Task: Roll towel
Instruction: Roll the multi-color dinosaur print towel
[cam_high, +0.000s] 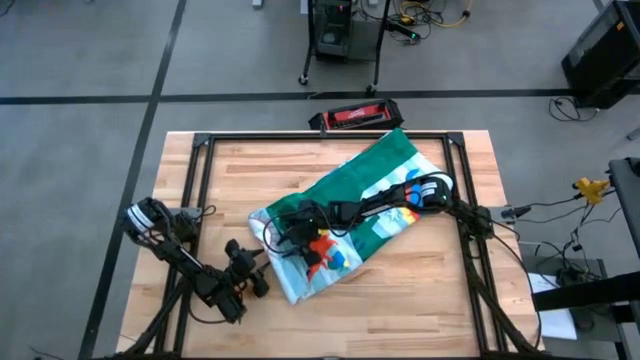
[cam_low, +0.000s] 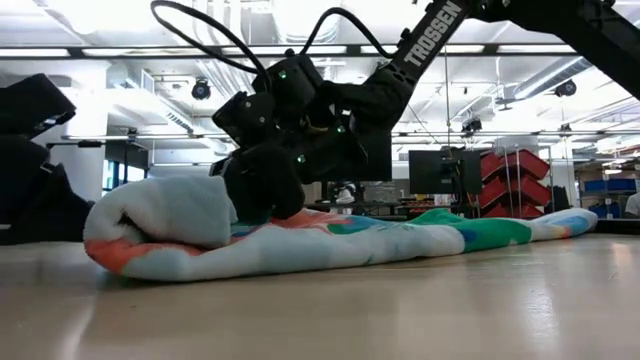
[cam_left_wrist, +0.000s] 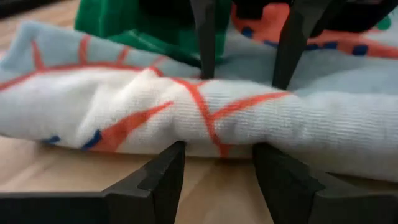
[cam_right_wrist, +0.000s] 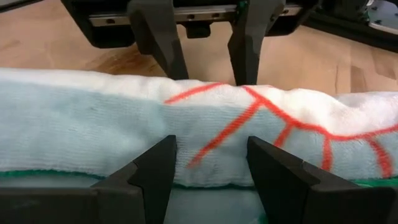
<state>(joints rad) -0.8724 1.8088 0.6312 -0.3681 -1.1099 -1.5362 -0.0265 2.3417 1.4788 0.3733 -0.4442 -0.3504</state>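
The towel (cam_high: 350, 215) lies slantwise on the middle of the wooden table (cam_high: 420, 300). Its end near the two grippers is rolled into a fat soft roll (cam_low: 160, 225), and the rest lies flat, stretching away under the right arm toward the table's far right corner, green side up there. The left gripper (cam_left_wrist: 214, 165) sits low on the bare wood just beside the roll's outer edge, its two fingers parted with a gap between them, the tips right at the cloth but not closed on it. The right gripper (cam_right_wrist: 208, 163) faces it from the other side of the roll, above the flat part of the towel. Its fingers are parted too and do not pinch the cloth. So the roll lies between the two grippers, which point at each other across it. Behind the left gripper there is plenty of bare wood out to the table's left and near edges. A black metal frame (cam_high: 320, 137) runs along the table's far edge, and a red and black box (cam_high: 355, 116) lies on the floor past it.
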